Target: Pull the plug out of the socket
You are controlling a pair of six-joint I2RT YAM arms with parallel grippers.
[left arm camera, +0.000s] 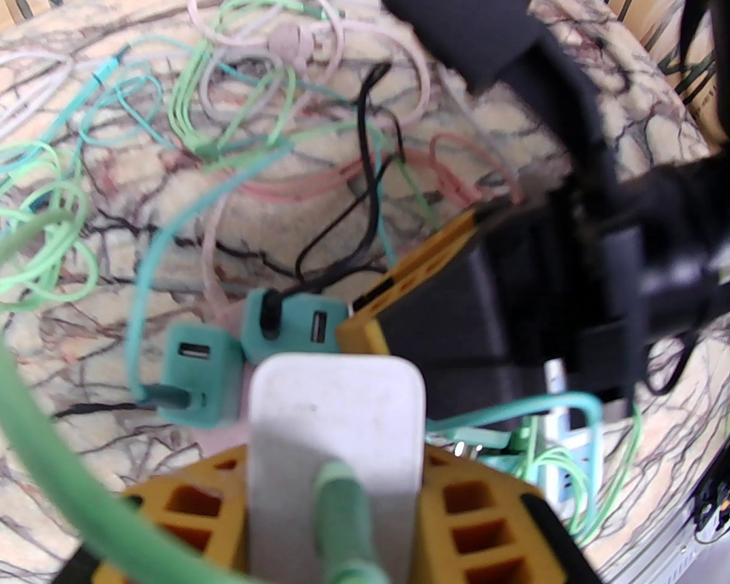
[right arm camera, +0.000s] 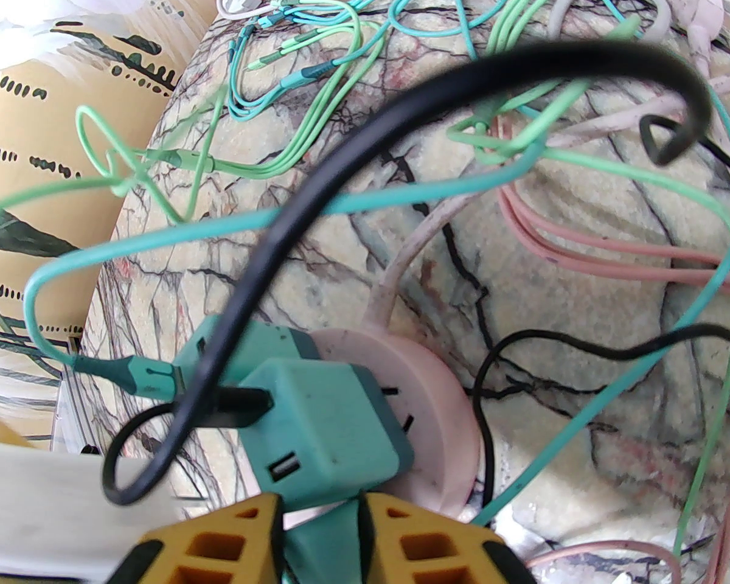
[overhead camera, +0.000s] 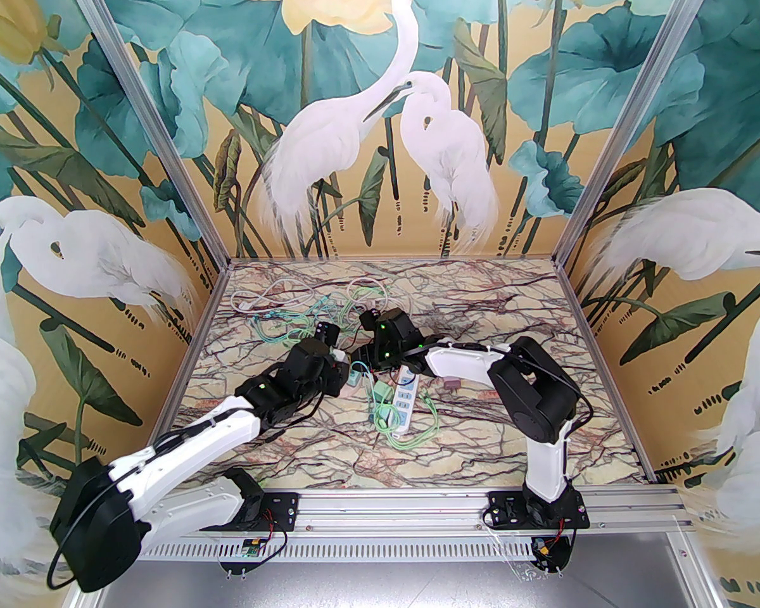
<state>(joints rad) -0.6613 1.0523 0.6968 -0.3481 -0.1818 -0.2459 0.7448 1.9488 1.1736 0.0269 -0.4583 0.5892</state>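
Note:
A teal plug (right arm camera: 328, 441) sits in a round pink socket (right arm camera: 441, 408). My right gripper (right arm camera: 322, 524) is shut on another teal plug just below this one, and a black cable (right arm camera: 292, 222) runs into the first plug's face. A third teal plug (right arm camera: 231, 341) with a teal cable sits beside it on the same socket. My left gripper (left arm camera: 334, 478) is shut on a white plug (left arm camera: 334, 411) with a green cable. The teal plugs (left arm camera: 249, 350) lie just beyond it. Over the table's middle, the left gripper (overhead camera: 345, 374) and the right gripper (overhead camera: 362, 360) nearly touch.
A white power strip (overhead camera: 405, 399) with green cables lies just right of the grippers. A small pink block (overhead camera: 451, 382) rests beside it. A tangle of green, teal, pink and white cables (overhead camera: 291, 317) spreads toward the back left of the marbled table (overhead camera: 513, 314).

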